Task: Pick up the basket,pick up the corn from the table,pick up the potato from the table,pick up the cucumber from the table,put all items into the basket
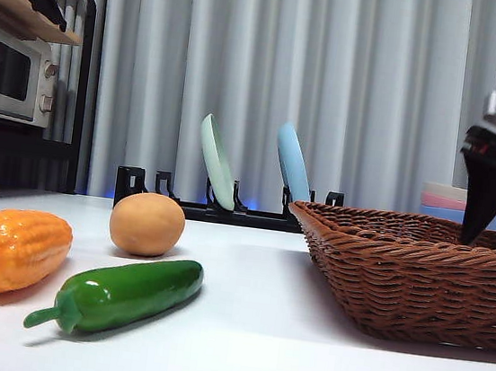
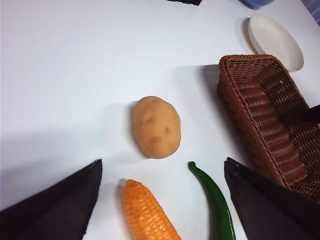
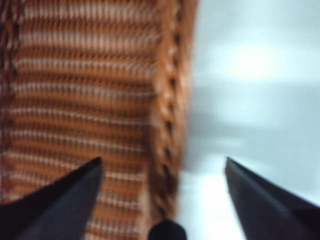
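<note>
On the white table (image 1: 284, 335), the orange corn (image 1: 9, 249) lies at the left, with the tan potato (image 1: 146, 224) behind it and the green cucumber (image 1: 122, 293) in front. The brown wicker basket (image 1: 400, 277) stands at the right. My right gripper (image 1: 477, 223) hangs open at the basket's far right end, its jaws astride the braided rim (image 3: 167, 125). In its own wrist view my left gripper (image 2: 162, 165) is open, high above the potato (image 2: 156, 127), corn (image 2: 147, 212) and cucumber (image 2: 217, 207), touching none of them.
A black dish rack (image 1: 219, 202) holding a green plate (image 1: 217, 161) and a blue plate (image 1: 292, 162) stands at the back. A toaster oven (image 1: 8, 75) sits far left. A white plate (image 2: 276, 40) lies beside the basket (image 2: 265, 120), and stacked bowls (image 1: 443, 200) stand behind it.
</note>
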Robot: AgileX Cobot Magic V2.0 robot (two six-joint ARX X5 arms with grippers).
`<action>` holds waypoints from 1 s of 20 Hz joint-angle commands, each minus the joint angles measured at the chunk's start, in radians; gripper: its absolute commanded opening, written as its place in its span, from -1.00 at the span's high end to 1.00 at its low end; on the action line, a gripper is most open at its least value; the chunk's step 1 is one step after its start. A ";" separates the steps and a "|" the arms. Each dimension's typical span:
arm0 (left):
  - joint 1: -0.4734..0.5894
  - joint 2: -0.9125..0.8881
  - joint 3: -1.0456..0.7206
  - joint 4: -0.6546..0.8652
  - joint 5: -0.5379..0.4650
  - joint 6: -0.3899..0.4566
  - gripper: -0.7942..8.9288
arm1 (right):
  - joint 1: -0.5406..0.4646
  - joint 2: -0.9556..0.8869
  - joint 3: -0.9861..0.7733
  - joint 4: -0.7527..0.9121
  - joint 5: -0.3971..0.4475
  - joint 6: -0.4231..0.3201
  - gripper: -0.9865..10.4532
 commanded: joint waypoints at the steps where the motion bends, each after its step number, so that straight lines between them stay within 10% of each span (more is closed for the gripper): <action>1: 0.001 0.000 -0.001 0.000 -0.001 0.011 0.00 | -0.003 0.029 0.000 0.009 -0.026 -0.004 0.72; 8: -0.031 0.042 -0.001 0.003 -0.007 0.011 0.00 | -0.025 -0.087 0.034 0.008 -0.037 0.087 0.85; 20: -0.316 0.477 0.240 0.055 -0.296 0.041 -0.15 | -0.024 -0.155 0.171 -0.023 -0.185 0.109 0.85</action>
